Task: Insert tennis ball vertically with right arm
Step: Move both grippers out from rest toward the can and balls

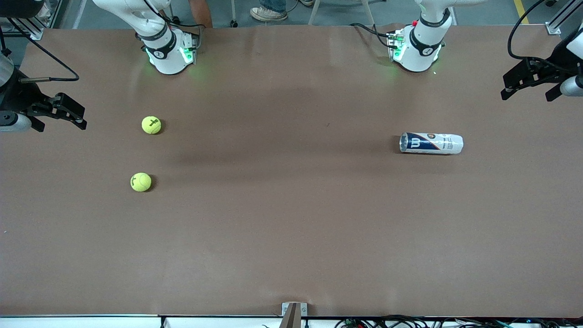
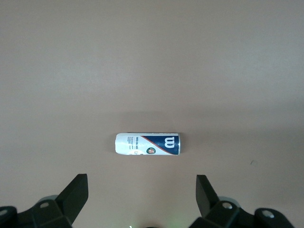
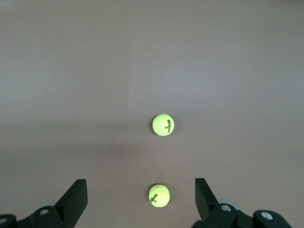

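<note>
The brown surface (image 1: 291, 218) carries few things. Toward the left arm's end lies the tennis can (image 1: 431, 143) on its side, so I think it must be stood upright before a ball can go in from above. Toward the right arm's end rest two tennis balls, one (image 1: 151, 125) farther from the front camera and one (image 1: 140, 181) nearer, well apart from the can. The right gripper (image 1: 63, 111) hangs over that table end, fingers spread, empty. The left gripper (image 1: 530, 84) waits over its own end, also spread.
</note>
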Motion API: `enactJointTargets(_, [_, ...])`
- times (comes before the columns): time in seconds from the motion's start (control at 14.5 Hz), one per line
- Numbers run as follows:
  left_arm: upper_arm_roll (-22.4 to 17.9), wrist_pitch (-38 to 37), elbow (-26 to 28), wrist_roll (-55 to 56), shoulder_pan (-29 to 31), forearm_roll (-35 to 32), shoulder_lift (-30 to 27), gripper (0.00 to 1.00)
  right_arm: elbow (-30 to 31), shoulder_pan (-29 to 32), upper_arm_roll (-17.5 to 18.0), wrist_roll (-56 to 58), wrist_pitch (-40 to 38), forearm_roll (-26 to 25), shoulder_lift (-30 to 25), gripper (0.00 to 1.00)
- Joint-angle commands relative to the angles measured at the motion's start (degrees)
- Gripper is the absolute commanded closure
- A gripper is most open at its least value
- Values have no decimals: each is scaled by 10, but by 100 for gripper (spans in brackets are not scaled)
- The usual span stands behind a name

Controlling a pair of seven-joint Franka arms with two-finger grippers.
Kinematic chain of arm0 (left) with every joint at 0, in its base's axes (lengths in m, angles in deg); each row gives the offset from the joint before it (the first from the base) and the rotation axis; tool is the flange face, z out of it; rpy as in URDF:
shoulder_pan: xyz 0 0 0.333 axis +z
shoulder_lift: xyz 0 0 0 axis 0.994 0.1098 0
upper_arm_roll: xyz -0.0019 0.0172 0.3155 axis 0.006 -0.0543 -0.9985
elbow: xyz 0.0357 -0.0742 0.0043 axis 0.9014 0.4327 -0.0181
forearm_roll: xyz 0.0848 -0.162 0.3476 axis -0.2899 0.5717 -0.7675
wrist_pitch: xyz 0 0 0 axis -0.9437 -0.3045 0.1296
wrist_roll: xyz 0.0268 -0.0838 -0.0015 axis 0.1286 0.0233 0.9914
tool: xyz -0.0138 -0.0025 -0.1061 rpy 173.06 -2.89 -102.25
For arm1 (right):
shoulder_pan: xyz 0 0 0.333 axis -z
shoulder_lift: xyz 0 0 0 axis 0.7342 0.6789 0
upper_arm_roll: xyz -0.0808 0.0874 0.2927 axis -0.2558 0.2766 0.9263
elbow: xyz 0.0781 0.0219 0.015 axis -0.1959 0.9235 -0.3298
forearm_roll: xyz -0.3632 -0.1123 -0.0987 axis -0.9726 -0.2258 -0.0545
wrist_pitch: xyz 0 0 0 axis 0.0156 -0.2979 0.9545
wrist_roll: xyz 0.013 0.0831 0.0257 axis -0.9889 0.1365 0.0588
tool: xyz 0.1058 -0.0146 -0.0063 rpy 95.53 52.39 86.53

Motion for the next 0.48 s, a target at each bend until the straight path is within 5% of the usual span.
enactJointTargets(0.0, [0,3,4,-7,2,1,-9,0,-3,2,1,9,-4,-6,1,0])
enactJointTargets(0.41, [2,3,-3,2,1,9,3,0,-1,1,1,9,-2,-6,1,0])
